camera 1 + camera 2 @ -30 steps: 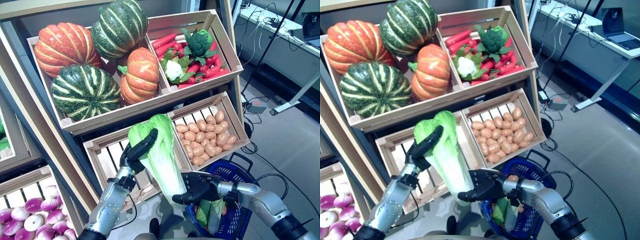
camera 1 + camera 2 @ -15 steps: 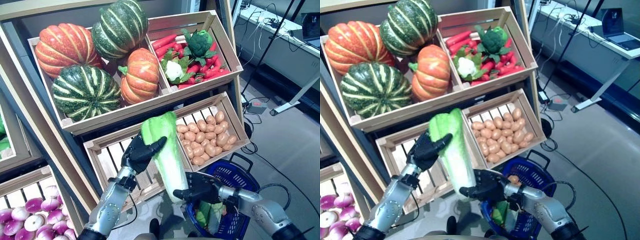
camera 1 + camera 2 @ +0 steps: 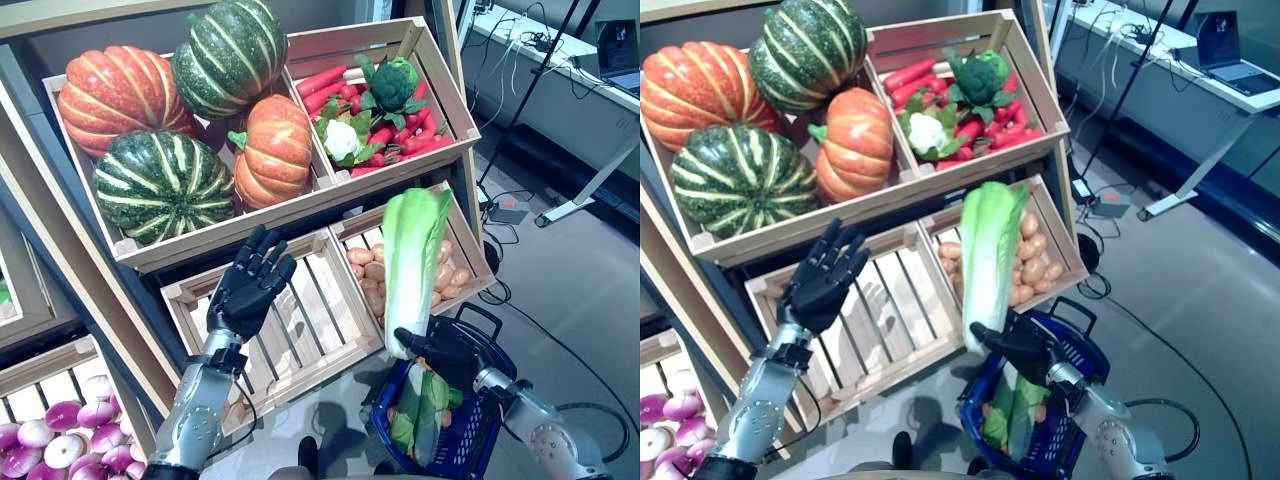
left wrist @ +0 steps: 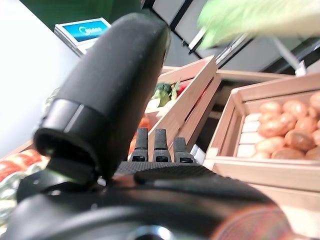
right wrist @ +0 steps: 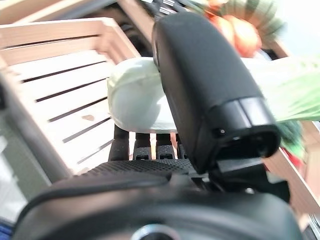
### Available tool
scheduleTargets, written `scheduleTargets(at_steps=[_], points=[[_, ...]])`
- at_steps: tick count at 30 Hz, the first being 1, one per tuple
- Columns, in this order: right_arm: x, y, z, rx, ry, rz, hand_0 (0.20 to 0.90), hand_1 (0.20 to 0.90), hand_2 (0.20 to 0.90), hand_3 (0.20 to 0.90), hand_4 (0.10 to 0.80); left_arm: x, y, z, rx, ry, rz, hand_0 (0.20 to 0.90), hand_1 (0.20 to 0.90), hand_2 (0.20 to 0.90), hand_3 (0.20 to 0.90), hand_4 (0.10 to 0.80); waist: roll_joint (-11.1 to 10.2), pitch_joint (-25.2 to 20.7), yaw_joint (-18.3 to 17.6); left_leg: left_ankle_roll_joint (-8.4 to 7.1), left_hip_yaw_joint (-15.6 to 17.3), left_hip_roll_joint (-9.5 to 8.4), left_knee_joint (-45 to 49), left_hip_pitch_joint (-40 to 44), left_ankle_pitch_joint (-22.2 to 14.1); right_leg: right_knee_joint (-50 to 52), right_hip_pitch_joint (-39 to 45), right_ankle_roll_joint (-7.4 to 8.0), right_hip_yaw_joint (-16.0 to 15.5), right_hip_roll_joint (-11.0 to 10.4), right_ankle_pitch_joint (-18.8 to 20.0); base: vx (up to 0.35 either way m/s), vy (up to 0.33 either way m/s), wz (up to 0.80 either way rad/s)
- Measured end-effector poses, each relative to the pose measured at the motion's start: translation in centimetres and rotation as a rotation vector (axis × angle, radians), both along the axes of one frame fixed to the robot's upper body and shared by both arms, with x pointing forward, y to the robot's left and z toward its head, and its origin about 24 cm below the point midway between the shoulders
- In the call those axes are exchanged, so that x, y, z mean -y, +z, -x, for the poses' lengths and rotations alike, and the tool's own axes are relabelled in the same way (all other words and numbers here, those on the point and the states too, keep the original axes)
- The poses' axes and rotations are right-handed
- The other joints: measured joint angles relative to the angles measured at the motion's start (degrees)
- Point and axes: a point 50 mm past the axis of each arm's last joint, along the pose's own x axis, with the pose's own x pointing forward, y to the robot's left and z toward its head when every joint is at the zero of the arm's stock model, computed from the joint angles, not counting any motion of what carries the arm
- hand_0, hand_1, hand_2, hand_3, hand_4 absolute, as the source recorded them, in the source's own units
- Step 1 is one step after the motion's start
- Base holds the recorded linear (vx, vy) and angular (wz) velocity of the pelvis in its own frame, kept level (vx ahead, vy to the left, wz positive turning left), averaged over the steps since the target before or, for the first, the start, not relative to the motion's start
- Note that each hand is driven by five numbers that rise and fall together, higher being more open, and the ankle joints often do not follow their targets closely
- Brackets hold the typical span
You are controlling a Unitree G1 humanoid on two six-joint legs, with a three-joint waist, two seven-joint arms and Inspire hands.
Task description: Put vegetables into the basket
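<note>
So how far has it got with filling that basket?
Some greens already lie in the blue basket. The right hand grips a napa cabbage by its white base, upright above the basket but not yet inside. The left hand is open and empty over the bare crate. Lowering the cabbage in is left.

A mock grocery stall set up inside a lab: slanted wooden crates [image 3: 420,60] display pumpkins [image 3: 272,150], potatoes [image 3: 450,275] and radishes [image 3: 60,450], beside a blue shopping basket [image 3: 480,440], while a cable-strewn table [image 3: 545,75] carrying a laptop [image 3: 1225,50] stands far right.
</note>
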Motion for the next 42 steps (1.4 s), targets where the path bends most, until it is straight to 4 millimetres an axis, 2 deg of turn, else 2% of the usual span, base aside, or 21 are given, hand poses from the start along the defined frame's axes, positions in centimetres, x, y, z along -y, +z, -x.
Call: scheduleTargets(at_steps=[3, 6, 10, 13, 14, 17, 22, 26, 30, 32, 34, 37, 40, 42], points=[[-0.1, -0.5, 0.4, -0.004, -0.092, -0.052, 0.300, 0.300, 0.300, 0.300, 0.400, -0.4, -0.4, 0.5, -0.017, 0.020, -0.004, 0.900, 0.900, 0.900, 0.900, 0.800, 0.02, 0.02, -0.27, 0.00, 0.15, -0.01, 0.00, -0.57, 0.00, 0.02, -0.63, 0.01, 0.06, -0.03, 0.00, -0.019, -0.055, -0.01], [-0.1, -1.0, 0.5, 0.003, -0.255, -0.144, 0.300, 0.300, 0.300, 0.300, 0.400, -0.4, -0.6, 0.8, -0.027, 0.026, -0.011, 0.900, 0.900, 0.900, 0.900, 0.800, 0.55, 0.37, -0.30, 0.01, 0.19, -0.02, 0.01, -1.08, 0.01, 0.24, -1.27, 0.01, 0.11, -0.04, -0.01, -0.084, -0.044, -0.01], [1.3, -1.0, -0.1, 0.039, -0.519, -0.186, 0.300, 0.300, 0.300, 0.300, 0.400, -0.5, -0.4, 0.8, -0.007, 0.045, -0.015, 0.900, 0.900, 0.900, 0.900, 0.800, 2.75, 1.78, -0.86, 0.14, 0.21, 0.00, 0.02, -3.89, 0.49, 0.31, -3.93, 0.12, 0.20, 0.02, 0.37, -0.180, -0.013, -0.01], [2.9, -0.9, -1.1, 0.042, -0.719, -0.221, 0.300, 0.300, 0.300, 0.300, 0.400, -0.6, 0.3, 0.5, 0.044, 0.083, -0.012, 0.900, 0.900, 0.900, 0.900, 0.800, 4.74, 4.42, -1.08, 0.32, 0.35, 0.29, 0.09, -7.06, 1.42, 2.43, -8.05, 0.05, 0.74, 0.42, 0.40, -0.237, -0.020, -0.05], [3.6, -0.8, -1.8, 0.044, -0.794, -0.225, 0.300, 0.300, 0.300, 0.300, 0.400, -0.5, 0.9, -0.1, 0.080, 0.095, -0.004, 0.900, 0.900, 0.900, 0.900, 0.800, 5.34, 6.77, -1.09, 0.30, 0.29, 0.44, 0.38, -8.18, 1.84, 3.57, -9.55, 0.03, 1.04, 0.51, 0.35, -0.228, -0.042, -0.03], [4.2, -0.3, -3.4, 0.038, -0.923, -0.266, 0.300, 0.300, 0.300, 0.300, 0.400, -0.2, 2.6, -1.4, 0.166, 0.111, 0.014, 0.900, 0.900, 0.900, 0.900, 0.800, 5.73, 11.65, -0.96, 0.27, 0.14, 0.94, 2.16, -11.36, 2.14, 6.25, -13.16, -0.39, 1.05, 0.76, 0.03, -0.186, -0.058, 0.00], [3.6, 0.7, -5.9, 0.060, -1.013, -0.358, 0.300, 0.300, 0.300, 0.300, 0.400, 0.6, 4.9, -3.1, 0.265, 0.109, 0.025, 0.900, 0.900, 0.900, 0.900, 0.800, 5.16, 19.48, -0.81, -0.04, -0.13, 1.41, 6.51, -15.14, 1.97, 15.07, -18.65, -1.23, 0.93, 0.75, -3.00, -0.119, -0.063, 0.06], [3.5, 0.5, -7.8, 0.027, -1.066, -0.421, 0.300, 0.300, 0.300, 0.300, 0.400, 1.7, 6.4, -4.3, 0.327, 0.083, 0.026, 0.900, 0.900, 0.900, 0.900, 0.800, 4.65, 21.90, 0.64, -0.55, -0.96, 1.42, 12.33, -22.55, 1.60, 27.69, -28.67, -2.52, 0.99, -0.23, -7.49, -0.101, -0.031, 0.16], [3.1, -0.2, -8.7, -0.035, -1.095, -0.473, 0.300, 0.300, 0.300, 0.300, 0.400, 1.8, 6.6, -4.4, 0.335, 0.102, 0.015, 0.900, 0.900, 0.900, 0.900, 0.800, 4.90, 22.36, 2.22, -1.67, -1.42, 1.80, 17.50, -29.34, 1.07, 35.78, -36.69, -4.25, 0.70, -0.85, -9.62, -0.078, -0.014, 0.06], [2.9, 0.1, -9.4, -0.039, -1.097, -0.507, 0.300, 0.300, 0.300, 0.300, 0.400, 1.9, 6.6, -4.5, 0.335, 0.107, 0.016, 0.900, 0.900, 0.900, 0.900, 0.800, 5.17, 22.40, 2.50, -1.48, -1.74, 1.89, 18.79, -32.59, 0.89, 38.24, -40.09, -5.30, -0.08, -1.20, -10.29, -0.079, -0.009, 0.15], [2.8, 0.3, -10.0, -0.047, -1.097, -0.543, 0.300, 0.300, 0.300, 0.300, 0.400, 2.5, 6.9, -5.0, 0.342, 0.089, 0.010, 0.900, 0.900, 0.900, 0.900, 0.800, 5.23, 22.43, 2.59, -1.52, -2.36, 1.74, 20.65, -36.68, 0.85, 40.93, -44.45, -5.60, -0.64, -1.74, -10.38, -0.070, -0.005, 0.18], [2.3, 1.4, -11.5, -0.026, -1.064, -0.578, 0.300, 0.300, 0.300, 0.300, 0.400, 3.7, 7.7, -5.6, 0.362, 0.049, -0.001, 0.900, 0.900, 0.900, 0.900, 0.800, 5.34, 22.49, 2.87, -1.63, -3.00, 1.65, 24.28, -42.29, 0.85, 44.71, -49.85, -6.40, -0.94, -2.20, -11.11, -0.027, 0.006, 0.08], [1.7, 2.7, -13.1, -0.010, -1.012, -0.600, 0.300, 0.300, 0.300, 0.300, 0.400, 4.4, 8.2, -6.0, 0.378, 0.036, -0.029, 0.900, 0.900, 0.900, 0.900, 0.800, 5.46, 22.52, 3.04, -1.96, -3.35, 1.07, 27.64, -46.43, 0.91, 48.56, -53.97, -6.24, -0.93, -3.16, -11.84, -0.039, 0.034, 0.08], [2.0, 3.5, -14.0, -0.015, -0.980, -0.575, 0.300, 0.300, 0.300, 0.300, 0.400, 4.6, 9.0, -6.4, 0.407, 0.031, -0.037, 0.900, 0.900, 0.900, 0.900, 0.800, 5.55, 22.55, 3.60, -1.99, -3.48, 0.75, 30.12, -49.24, 0.37, 51.01, -56.67, -6.48, -0.91, -3.82, -12.56, -0.010, 0.018, 0.11]])
